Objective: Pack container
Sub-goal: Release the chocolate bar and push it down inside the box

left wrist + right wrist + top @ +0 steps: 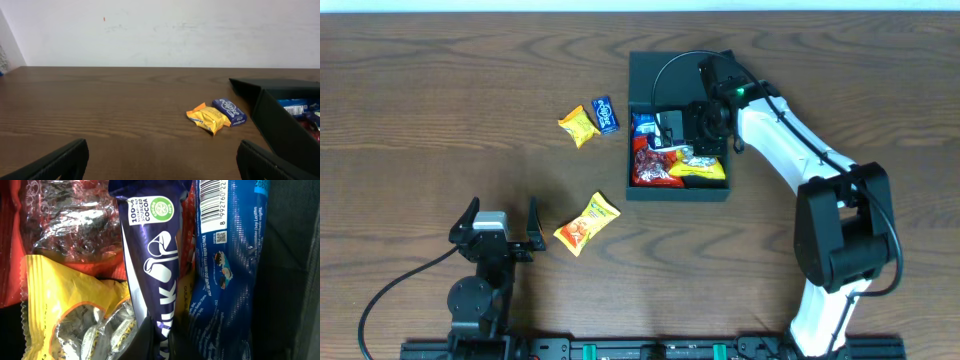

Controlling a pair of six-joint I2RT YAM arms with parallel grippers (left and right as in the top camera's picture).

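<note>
The dark teal-green container point(638, 192) stands open at the table's middle, its lid point(650, 68) flat behind it, with several snack packets inside; its wall shows at the right of the left wrist view point(280, 130). My right gripper point(692, 125) is down inside the container, shut on a purple chocolate bar point(152, 255) that lies among a blue packet point(230, 255), a yellow packet point(65, 305) and a red packet point(12, 240). My left gripper point(502, 222) is open and empty near the front left. A yellow packet point(586, 223) lies just right of it.
A yellow packet point(578, 125) and a small blue packet point(606, 113) lie on the table left of the container, also shown in the left wrist view, yellow point(207, 117) and blue point(230, 111). A black cable point(665, 70) loops over the lid.
</note>
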